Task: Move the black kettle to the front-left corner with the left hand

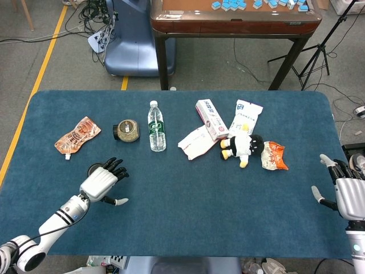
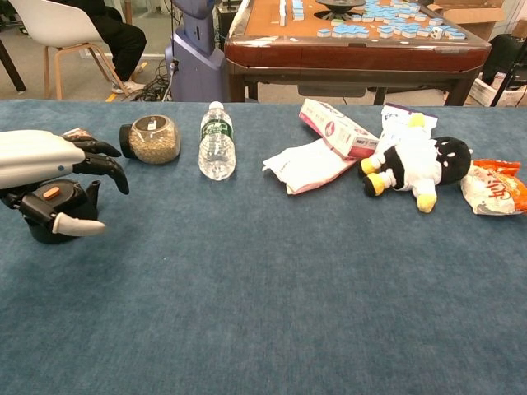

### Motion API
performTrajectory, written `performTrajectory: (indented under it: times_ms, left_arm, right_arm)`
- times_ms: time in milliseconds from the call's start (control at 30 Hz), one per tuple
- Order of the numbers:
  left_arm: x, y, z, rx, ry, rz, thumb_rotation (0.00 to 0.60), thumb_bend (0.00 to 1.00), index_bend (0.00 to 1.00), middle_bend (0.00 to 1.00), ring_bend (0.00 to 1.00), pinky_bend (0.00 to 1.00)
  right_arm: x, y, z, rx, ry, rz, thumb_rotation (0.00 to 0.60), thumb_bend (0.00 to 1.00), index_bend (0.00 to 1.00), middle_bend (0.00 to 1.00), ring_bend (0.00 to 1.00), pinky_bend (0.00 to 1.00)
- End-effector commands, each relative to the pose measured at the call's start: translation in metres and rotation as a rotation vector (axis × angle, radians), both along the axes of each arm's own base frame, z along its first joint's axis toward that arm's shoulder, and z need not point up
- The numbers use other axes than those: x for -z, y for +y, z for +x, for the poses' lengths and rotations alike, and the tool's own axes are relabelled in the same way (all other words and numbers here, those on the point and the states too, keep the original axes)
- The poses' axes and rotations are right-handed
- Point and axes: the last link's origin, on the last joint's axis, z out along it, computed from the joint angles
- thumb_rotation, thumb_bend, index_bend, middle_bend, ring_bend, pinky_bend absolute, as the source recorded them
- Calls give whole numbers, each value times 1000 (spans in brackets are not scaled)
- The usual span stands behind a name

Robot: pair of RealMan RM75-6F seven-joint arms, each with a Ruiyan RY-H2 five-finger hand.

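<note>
The black kettle (image 2: 66, 197) stands upright on the blue cloth at the left, with an orange dot on its lid. In the head view only a sliver of the kettle (image 1: 93, 169) shows behind my left hand (image 1: 101, 182). In the chest view my left hand (image 2: 41, 156) hovers over the kettle with its fingers spread, holding nothing. Its thumb hangs in front of the kettle's body. My right hand (image 1: 348, 197) hovers open at the table's right edge, far from everything.
Behind the kettle lie an orange pouch (image 1: 77, 136), a round jar (image 1: 126, 131) and a water bottle (image 1: 156, 127). Further right are white packets (image 1: 197, 141), a pink box (image 1: 211, 118), a plush toy (image 1: 242, 146) and an orange snack bag (image 1: 274, 156).
</note>
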Motion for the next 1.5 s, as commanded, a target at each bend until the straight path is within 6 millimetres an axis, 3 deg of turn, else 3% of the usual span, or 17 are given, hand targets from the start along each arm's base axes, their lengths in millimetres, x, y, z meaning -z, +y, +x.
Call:
performTrajectory:
  times_ms: [33, 300, 1033, 1267, 1500]
  left_arm:
    - [7, 5, 3, 2, 37, 10, 200, 152, 276, 242, 29, 21]
    - [6, 3, -5, -15, 114, 35, 166, 153, 330, 323, 95, 21]
    - [-24, -39, -41, -182, 213, 90, 164, 152, 335, 330, 109, 42]
    - [-38, -53, -40, -260, 67, 87, 222, 152, 348, 342, 147, 128]
    - [-58, -56, -48, -262, 5, 247, 228, 153, 312, 291, 237, 225]
  right_arm:
    - [0, 0, -1, 2, -1, 3, 600, 328, 132, 246, 147, 252]
    - [2, -1, -2, 2, -1, 14, 600, 329, 132, 246, 146, 252]
    - [4, 0, 5, -28, -2, 29, 600, 329, 133, 246, 146, 252]
    - [-5, -11, 26, -129, -7, 22, 600, 328, 133, 246, 147, 252]
    - [-14, -23, 47, -193, 43, 8, 600, 328, 133, 246, 147, 252]
